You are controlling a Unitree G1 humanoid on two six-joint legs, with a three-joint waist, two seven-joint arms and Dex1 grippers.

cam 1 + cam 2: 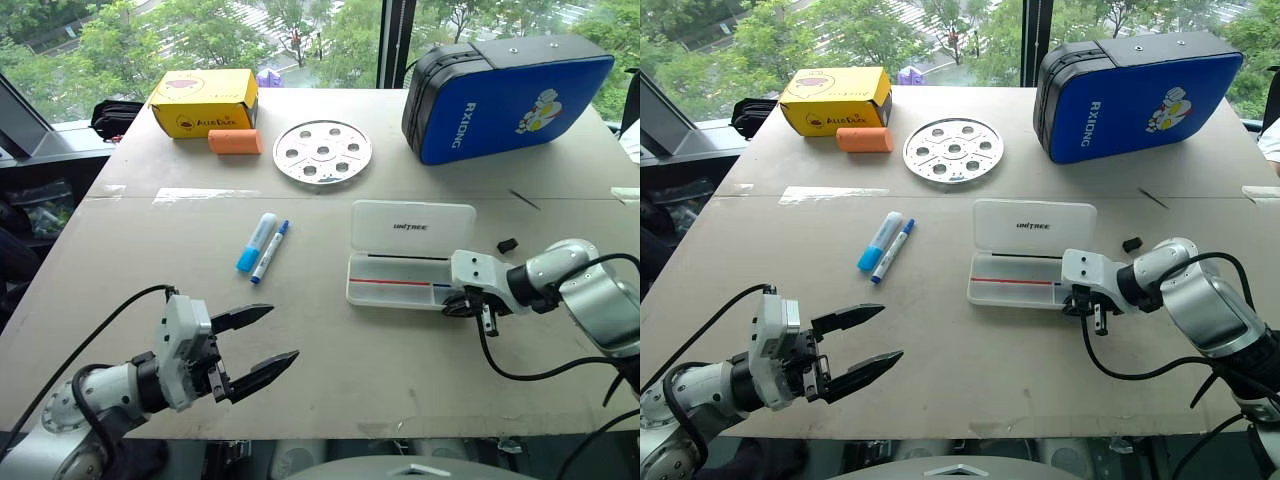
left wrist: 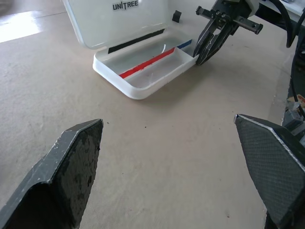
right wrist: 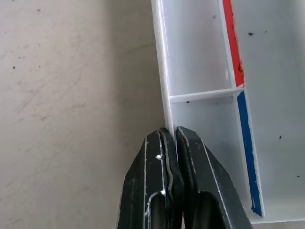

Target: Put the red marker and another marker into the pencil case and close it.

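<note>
Pencil case: the white pencil case (image 1: 400, 278) is lying open near the middle of the counter (image 1: 330, 360), its lid (image 1: 412, 228) propped up behind the tray and showing the black lettering "UNITREE".
Inside the tray: a red strip and a short blue strip are running along one inner wall; whether these are markers or part of the tray cannot be told.
Right gripper: the right gripper (image 2: 208, 44) is pointing down at the tray's end, fingers pressed together and gripping the tray's thin front wall between them near its right end, probably to steady or nudge the box.
Left gripper: the left gripper (image 1: 262, 348) is hovering low over the counter's near edge, fingers spread wide and empty, well apart from the case and apparently waiting.
Markers: a slim blue-capped marker (image 1: 270, 251) and a fatter light-blue marker (image 1: 256, 242) are lying side by side to the case's left, near enough for the left arm to fetch.
Readable writing: "RXIONG" is running down the big blue bag (image 1: 520, 95) at the far right; the yellow box (image 1: 204, 102) carries lettering too small to read.
Other items: an orange block (image 1: 235, 141) and a round perforated metal plate (image 1: 322, 152) are sitting at the back.
</note>
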